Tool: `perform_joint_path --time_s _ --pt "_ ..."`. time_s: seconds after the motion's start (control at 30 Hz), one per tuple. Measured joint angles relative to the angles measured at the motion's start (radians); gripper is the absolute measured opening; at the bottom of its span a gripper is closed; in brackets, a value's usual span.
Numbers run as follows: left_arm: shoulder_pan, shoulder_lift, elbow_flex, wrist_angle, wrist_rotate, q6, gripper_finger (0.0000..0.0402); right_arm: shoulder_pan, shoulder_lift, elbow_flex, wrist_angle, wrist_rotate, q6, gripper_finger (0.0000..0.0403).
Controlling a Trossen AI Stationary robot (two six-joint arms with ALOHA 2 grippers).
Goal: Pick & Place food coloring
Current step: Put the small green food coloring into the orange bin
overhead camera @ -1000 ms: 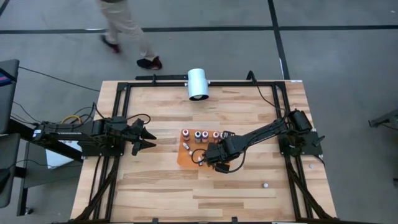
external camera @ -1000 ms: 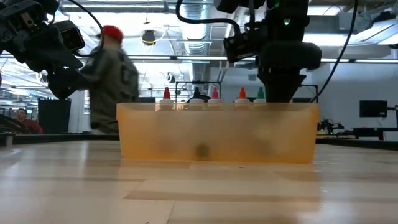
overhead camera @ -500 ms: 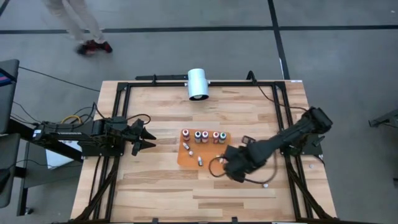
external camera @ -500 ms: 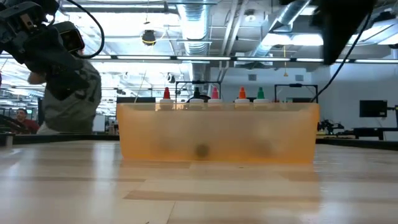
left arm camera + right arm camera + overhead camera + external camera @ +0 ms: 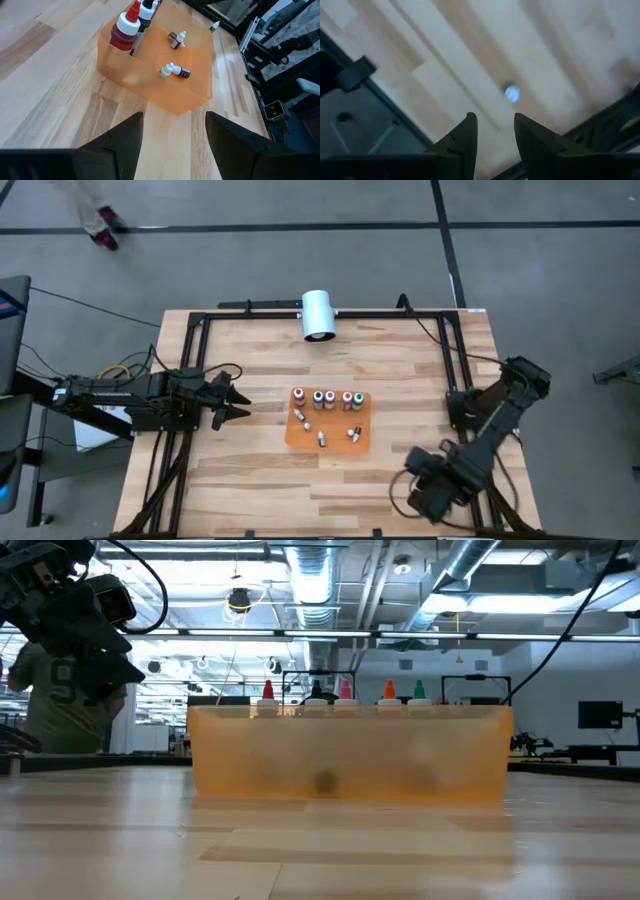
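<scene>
- The orange tray (image 5: 328,442) sat at the middle of the table (image 5: 250,490), well apart from both grippers. It lay between them, ahead of the left one.
- Five food coloring bottles (image 5: 324,397) stood upright in a row along the tray's far edge. Three more bottles (image 5: 321,438) lay on their sides on its floor.
- In the left wrist view, two of those tipped bottles (image 5: 176,71) rested apart from each other to the right of the standing row.
- The right gripper (image 5: 495,137) hovered over the near right corner of the table. Its fingers were parted with nothing between them.
- A small pale bottle (image 5: 512,93) sat on the wood just ahead of those fingers, not touching them. It looked like one still to be collected.
- The left gripper (image 5: 172,135) waited at the left edge of the table. Its fingers were spread wide and empty, aimed at the tray.
- Judged from this, most of the bottles were already placed. At least the loose one by the right gripper was still to be picked up and carried to the tray.
- The tipped bottles might count as placed or not; I could not tell.
</scene>
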Motion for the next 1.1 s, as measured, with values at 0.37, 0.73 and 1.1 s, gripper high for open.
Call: perform_joint_path --time_s 0.37,0.73,1.1 --pt "0.000 0.000 0.000 0.000 0.000 -0.001 0.0206 0.158 0.005 0.000 0.047 0.010 0.333 0.0184" --pt "0.000 0.000 0.000 0.001 0.009 0.001 0.0206 0.162 0.005 -0.049 0.066 0.041 0.357 0.0236" --pt "0.000 0.000 0.000 0.000 0.016 0.001 0.0206 0.156 0.005 -0.159 0.141 0.041 0.358 0.0235"
